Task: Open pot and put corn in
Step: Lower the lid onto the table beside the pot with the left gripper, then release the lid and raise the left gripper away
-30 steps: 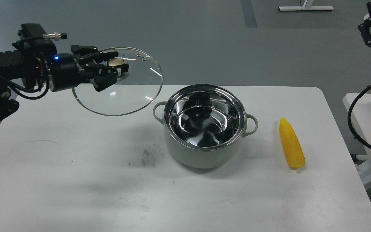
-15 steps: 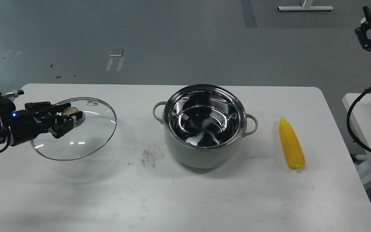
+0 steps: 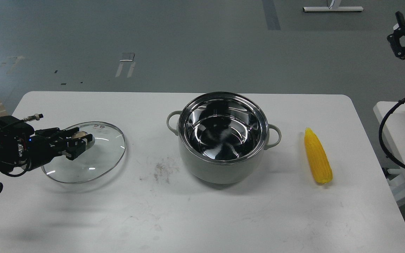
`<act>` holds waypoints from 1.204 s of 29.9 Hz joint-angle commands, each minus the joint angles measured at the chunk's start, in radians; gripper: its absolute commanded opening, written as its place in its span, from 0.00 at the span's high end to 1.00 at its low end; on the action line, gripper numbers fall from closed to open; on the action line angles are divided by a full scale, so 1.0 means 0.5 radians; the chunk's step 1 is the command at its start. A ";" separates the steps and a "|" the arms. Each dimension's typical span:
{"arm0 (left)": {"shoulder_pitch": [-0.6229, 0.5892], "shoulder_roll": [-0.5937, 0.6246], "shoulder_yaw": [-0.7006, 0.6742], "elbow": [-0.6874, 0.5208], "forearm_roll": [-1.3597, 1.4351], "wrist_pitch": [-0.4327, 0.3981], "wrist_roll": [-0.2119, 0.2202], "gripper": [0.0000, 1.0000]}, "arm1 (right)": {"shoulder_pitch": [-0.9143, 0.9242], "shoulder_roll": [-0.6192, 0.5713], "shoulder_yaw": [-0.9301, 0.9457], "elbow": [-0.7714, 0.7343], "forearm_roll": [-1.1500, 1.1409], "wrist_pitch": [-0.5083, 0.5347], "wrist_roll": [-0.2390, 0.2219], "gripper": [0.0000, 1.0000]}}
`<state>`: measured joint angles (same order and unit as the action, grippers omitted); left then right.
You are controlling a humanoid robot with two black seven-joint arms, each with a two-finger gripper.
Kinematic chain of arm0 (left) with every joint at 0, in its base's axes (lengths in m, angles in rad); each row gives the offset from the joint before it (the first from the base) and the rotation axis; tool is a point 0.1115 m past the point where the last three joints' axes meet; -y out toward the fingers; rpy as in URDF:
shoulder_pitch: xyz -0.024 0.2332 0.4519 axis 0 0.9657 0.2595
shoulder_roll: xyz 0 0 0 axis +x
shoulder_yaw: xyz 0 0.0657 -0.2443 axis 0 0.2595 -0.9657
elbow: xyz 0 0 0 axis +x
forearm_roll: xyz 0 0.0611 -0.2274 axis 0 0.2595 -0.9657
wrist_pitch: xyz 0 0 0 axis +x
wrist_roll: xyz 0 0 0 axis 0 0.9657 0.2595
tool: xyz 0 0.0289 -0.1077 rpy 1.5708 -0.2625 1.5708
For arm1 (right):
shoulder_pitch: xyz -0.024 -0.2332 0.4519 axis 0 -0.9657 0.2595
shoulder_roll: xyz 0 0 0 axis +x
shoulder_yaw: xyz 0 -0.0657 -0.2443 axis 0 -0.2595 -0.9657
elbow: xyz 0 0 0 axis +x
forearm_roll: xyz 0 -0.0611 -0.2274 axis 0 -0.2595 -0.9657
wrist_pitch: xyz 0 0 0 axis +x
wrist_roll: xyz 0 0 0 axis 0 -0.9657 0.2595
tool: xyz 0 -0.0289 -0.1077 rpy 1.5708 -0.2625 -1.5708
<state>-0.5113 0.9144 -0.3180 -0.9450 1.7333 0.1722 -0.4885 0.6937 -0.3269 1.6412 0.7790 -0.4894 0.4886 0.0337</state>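
Note:
The pale grey-green pot stands open in the middle of the white table, its shiny steel inside empty. The yellow corn lies on the table right of the pot, pointed end away from me. My left gripper is shut on the brass knob of the glass lid, which sits low at the table's left side, touching or just above the surface. My right gripper is up at the far right edge, well above the table; its fingers look apart and hold nothing.
A dark smudge marks the table between lid and pot. A second pale table and black cables stand off the right edge. Grey floor lies beyond the far edge.
My left arm has carried the lid from high beside the pot leftward and down to the table's left side. The pot and corn have not moved.

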 commanded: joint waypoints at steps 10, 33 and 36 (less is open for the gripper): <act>0.023 -0.034 -0.033 0.068 -0.085 0.051 0.000 0.22 | -0.031 0.003 0.000 0.031 0.000 0.000 0.000 0.00; -0.861 -0.350 -0.679 0.377 -3.064 -1.015 0.000 0.02 | -0.424 -0.840 -0.481 1.024 -1.468 0.000 0.006 0.00; -0.861 -0.475 -0.903 0.659 -3.101 -1.279 0.000 0.02 | -0.455 -0.874 -0.601 1.086 -1.839 0.000 0.006 0.00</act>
<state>-0.9431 0.7360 -0.6557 -0.7458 0.2155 -0.3381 -0.4886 0.4853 -0.7414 1.3952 1.2841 -1.2250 0.4892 0.0367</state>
